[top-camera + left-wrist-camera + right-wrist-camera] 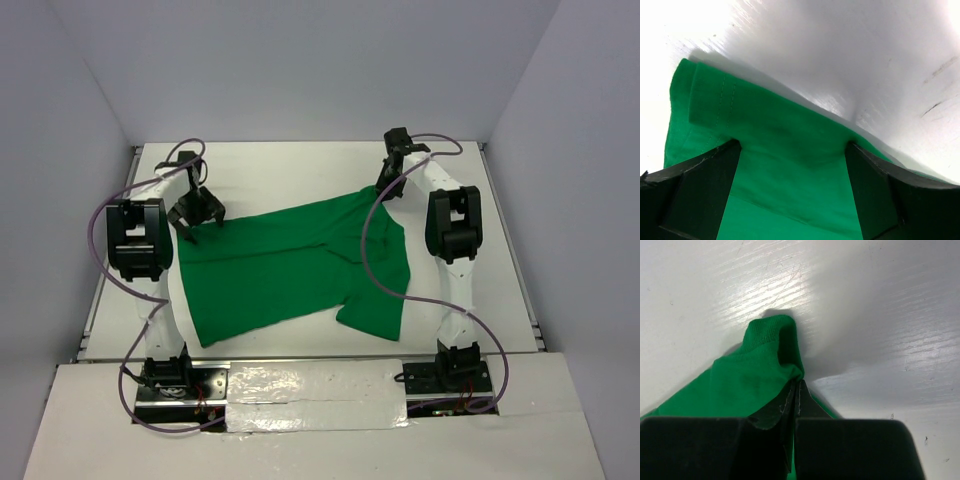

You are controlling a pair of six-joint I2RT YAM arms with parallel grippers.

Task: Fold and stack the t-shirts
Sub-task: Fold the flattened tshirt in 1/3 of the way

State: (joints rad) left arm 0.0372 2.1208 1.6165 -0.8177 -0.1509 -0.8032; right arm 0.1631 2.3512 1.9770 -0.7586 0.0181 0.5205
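Green shirt [290, 265] lies spread on the white table [300, 165], across its middle w/ hem toward table's left and collar end toward its right, one sleeve pointing at the near edge. It is only roughly flat: the far side is already folded in over the body w/ its sleeve, so folding is under way.

Toward table's far right, right gripper [797, 386] has its fingers closed tight on a ribbed bit of cloth, prob. the collar or shoulder seam, which bunches into a small peak just beyond the tips. That pinch looks meant to anchor or lift that end.

Toward table's far left, left gripper [792, 150] is over the hem corner, fingers spread wide w/ the double-stitched hem between them and nothing clamped. The approx. matching far positions suggest a two-point pickup so the cloth can be pulled taut and laid over itself. That is a judgement, not a fact.

No brand, label, print or other writing can be read on shirt, arms or table.
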